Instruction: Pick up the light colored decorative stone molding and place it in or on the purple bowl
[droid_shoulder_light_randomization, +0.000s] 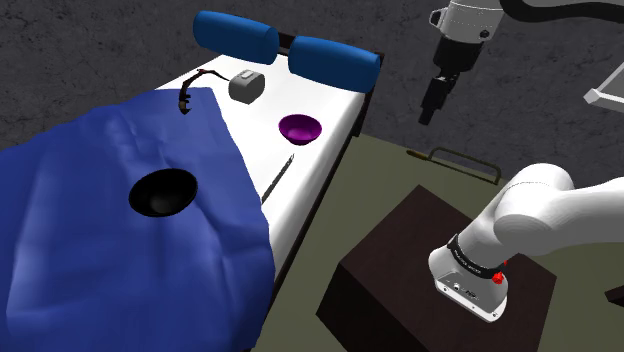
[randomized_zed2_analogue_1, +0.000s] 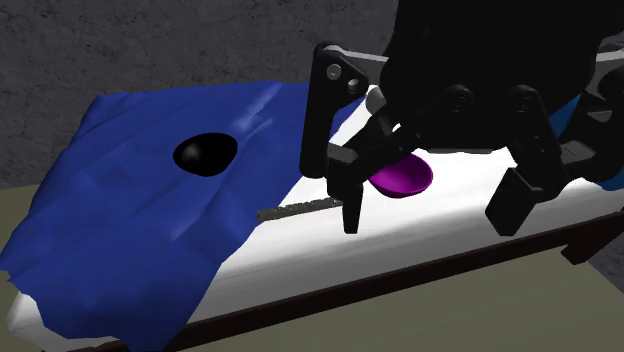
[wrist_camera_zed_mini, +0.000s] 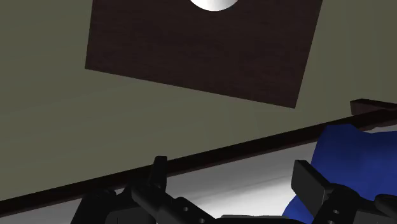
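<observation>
Grey molding (droid_shoulder_light_randomization: 245, 86) near blue blanket (droid_shoulder_light_randomization: 235, 38), well apart from tool (droid_shoulder_light_randomization: 430, 110); jaws apart.

I see the purple bowl (randomized_zed2_analogue_1: 403, 181) half covered behind the gripper (randomized_zed2_analogue_1: 428, 226); a thin grey strip (randomized_zed2_analogue_1: 298, 209) ends behind one finger (randomized_zed2_analogue_1: 350, 205), too slender for me to tell what it is.

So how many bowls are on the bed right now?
2. The purple bowl sits on the white sheet; a black bowl rests on the blue blanket. The blanket runs past the picture's edge, so another may be hidden.
</observation>
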